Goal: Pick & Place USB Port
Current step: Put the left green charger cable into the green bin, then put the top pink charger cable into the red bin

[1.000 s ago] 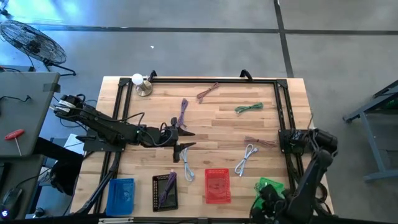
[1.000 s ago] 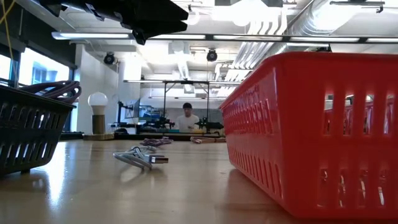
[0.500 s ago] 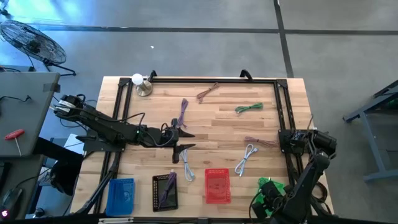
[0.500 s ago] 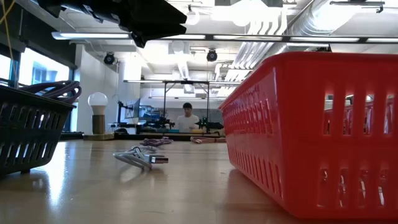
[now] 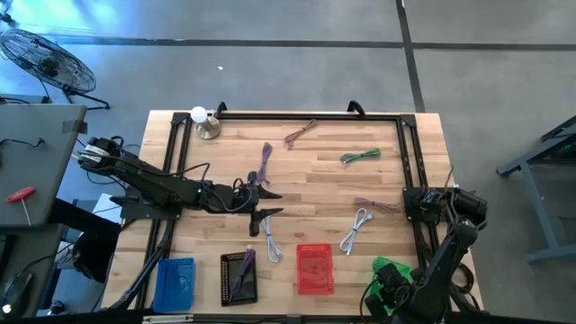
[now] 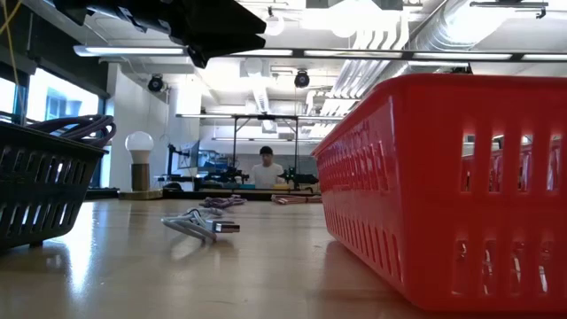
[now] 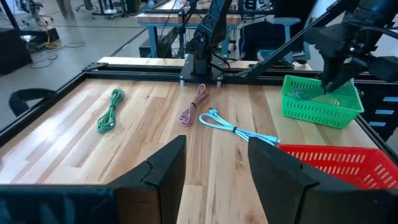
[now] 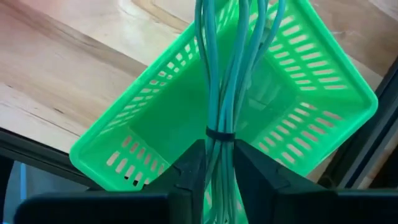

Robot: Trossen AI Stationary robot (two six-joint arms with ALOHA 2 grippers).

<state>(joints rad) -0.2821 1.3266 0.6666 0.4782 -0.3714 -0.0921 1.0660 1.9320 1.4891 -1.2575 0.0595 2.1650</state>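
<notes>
Bright, even light comes from ceiling strip lights (image 6: 159, 50). Glare sheens the wooden table (image 6: 230, 266) nearest the low camera. The red basket (image 6: 443, 186) looms soft-edged, and the dark fingers (image 8: 186, 180) are blurred.

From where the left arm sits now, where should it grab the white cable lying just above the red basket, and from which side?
Grip the white coiled cable at its bundled middle, coming straight down from above. It lies flat and slanted on the bare wooden table, apart from the red plastic basket, so the left gripper should probably close across the strands, not along them.
</notes>
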